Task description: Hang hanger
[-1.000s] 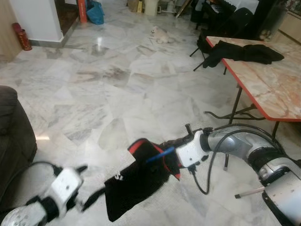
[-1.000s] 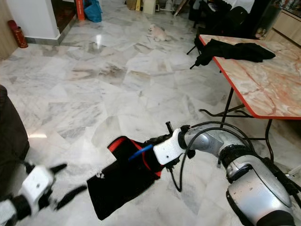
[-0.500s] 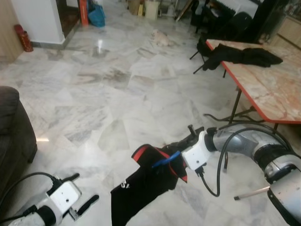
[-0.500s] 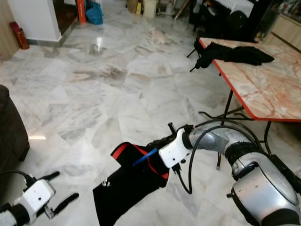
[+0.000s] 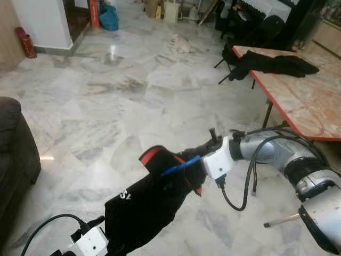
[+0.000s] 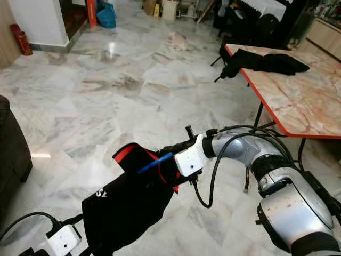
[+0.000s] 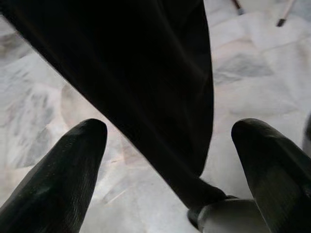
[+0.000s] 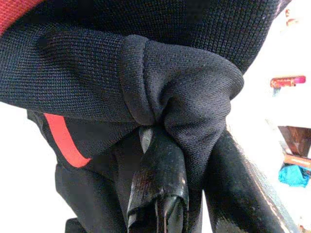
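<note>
Here, near left, the left gripper [image 7: 165, 160] hangs with fingers spread apart under a black garment [image 5: 144, 205]; this drapes from the right gripper, which pinches the cloth beside a blue hanger [image 5: 180, 165], above the marble floor [image 5: 106, 106]

The room was evenly and brightly lit, and the right eye view was sharper than the left. A white glare patch [image 5: 113, 50] shone on the polished marble floor [image 5: 106, 106] toward the far side, with a smaller glint [image 5: 47, 158] beside the dark sofa [image 5: 16, 154]. The left wrist view was dim and soft. The right wrist view's background was blown out to white.
</note>
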Controlling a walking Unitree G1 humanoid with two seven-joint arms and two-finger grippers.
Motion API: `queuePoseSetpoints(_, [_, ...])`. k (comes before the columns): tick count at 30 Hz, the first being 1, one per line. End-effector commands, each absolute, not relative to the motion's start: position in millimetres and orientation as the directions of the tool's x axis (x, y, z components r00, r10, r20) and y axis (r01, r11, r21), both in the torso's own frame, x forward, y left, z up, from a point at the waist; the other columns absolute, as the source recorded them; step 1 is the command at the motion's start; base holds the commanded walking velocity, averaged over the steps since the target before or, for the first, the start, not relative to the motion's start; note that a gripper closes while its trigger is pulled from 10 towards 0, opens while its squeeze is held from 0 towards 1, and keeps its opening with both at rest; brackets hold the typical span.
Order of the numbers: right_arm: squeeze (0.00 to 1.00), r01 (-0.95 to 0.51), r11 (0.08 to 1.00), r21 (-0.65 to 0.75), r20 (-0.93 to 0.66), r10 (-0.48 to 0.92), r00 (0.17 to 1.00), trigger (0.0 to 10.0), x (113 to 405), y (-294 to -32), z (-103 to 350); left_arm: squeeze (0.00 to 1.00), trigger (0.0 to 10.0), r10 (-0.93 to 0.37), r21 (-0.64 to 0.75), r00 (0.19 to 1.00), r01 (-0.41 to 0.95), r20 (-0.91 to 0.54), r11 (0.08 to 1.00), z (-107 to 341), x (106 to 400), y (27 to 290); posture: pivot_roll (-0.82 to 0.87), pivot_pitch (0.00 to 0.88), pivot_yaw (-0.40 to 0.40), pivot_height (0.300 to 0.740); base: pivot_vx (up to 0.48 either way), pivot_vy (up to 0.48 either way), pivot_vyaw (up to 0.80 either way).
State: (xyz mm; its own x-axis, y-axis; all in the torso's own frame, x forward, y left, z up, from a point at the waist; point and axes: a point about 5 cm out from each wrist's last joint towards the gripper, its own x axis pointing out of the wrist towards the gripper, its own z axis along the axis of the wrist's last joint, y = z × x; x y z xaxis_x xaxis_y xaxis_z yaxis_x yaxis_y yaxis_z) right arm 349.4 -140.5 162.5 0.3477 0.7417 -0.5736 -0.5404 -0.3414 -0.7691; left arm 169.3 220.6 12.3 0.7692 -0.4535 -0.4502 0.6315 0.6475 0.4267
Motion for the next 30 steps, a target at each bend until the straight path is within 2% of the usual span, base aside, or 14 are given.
queuePoseSetpoints(1, [0.00, -0.533, -0.316, -0.785, -0.549, 0.754, 0.361, 10.0, 351, -144, 170, 0.00, 10.0, -0.432, 0.456, 0.785, 0.614, -0.445, 0.645, 9, 169, 221, 0.00, 0.025, -0.154, 0.740, 0.000, 0.000, 0.00])
queuePoseSetpoints(3, [0.00, -0.543, -0.317, -0.777, -0.554, 0.753, 0.354, 10.0, 351, -145, 170, 0.00, 10.0, -0.401, 0.487, 0.820, 0.567, -0.408, 0.664, 11, 172, 224, 0.00, 0.025, -0.154, 0.740, 0.000, 0.000, 0.00])
queuePoseSetpoints(4, [0.00, -0.550, -0.321, -0.771, -0.562, 0.749, 0.351, 10.0, 350, -146, 169, 0.00, 10.0, -0.345, 0.513, 0.868, 0.491, -0.357, 0.704, 16, 175, 231, 0.00, 0.025, -0.154, 0.740, 0.000, 0.000, 0.00])
queuePoseSetpoints(6, [0.00, -0.555, -0.324, -0.766, -0.569, 0.745, 0.350, 10.0, 350, -148, 168, 0.00, 10.0, -0.317, 0.528, 0.892, 0.448, -0.323, 0.722, 20, 176, 235, 0.00, 0.025, -0.154, 0.740, 0.000, 0.000, 0.00])
queuePoseSetpoints(20, [0.00, -0.562, -0.321, -0.762, -0.559, 0.764, 0.322, 10.0, 349, -142, 170, 0.00, 9.8, -0.378, 0.509, 0.869, 0.493, -0.318, 0.705, 14, 190, 222, -0.01, 0.022, -0.154, 0.740, 0.000, 0.000, 0.00])
queuePoseSetpoints(21, [0.00, -0.564, -0.322, -0.761, -0.561, 0.763, 0.321, 10.0, 349, -142, 170, 0.00, 5.6, -0.380, 0.510, 0.870, 0.491, -0.313, 0.706, 15, 191, 221, -0.01, 0.022, -0.154, 0.740, 0.000, 0.000, 0.00])
queuePoseSetpoints(23, [0.00, -0.566, -0.323, -0.758, -0.563, 0.762, 0.319, 10.0, 348, -143, 170, 0.00, 2.5, -0.384, 0.510, 0.872, 0.489, -0.305, 0.707, 16, 194, 220, -0.01, 0.022, -0.154, 0.740, 0.000, 0.000, 0.00])
queuePoseSetpoints(24, [0.00, -0.567, -0.322, -0.758, -0.563, 0.762, 0.319, 10.0, 348, -144, 170, 0.00, 2.5, -0.385, 0.510, 0.871, 0.490, -0.303, 0.707, 16, 195, 220, -0.01, 0.022, -0.154, 0.740, 0.000, 0.000, 0.00])
queuePoseSetpoints(25, [0.00, -0.570, -0.322, -0.756, -0.565, 0.761, 0.319, 10.0, 348, -144, 169, 0.00, 0.0, -0.388, 0.510, 0.872, 0.489, -0.299, 0.708, 16, 196, 220, -0.01, 0.019, -0.151, 0.740, 0.000, 0.000, 0.00])
queuePoseSetpoints(30, [0.00, -0.573, -0.320, -0.755, -0.565, 0.761, 0.318, 10.0, 348, -144, 169, 0.00, 0.0, -0.395, 0.510, 0.869, 0.495, -0.299, 0.703, 16, 196, 219, -0.01, 0.019, -0.151, 0.740, 0.000, 0.000, 0.00])
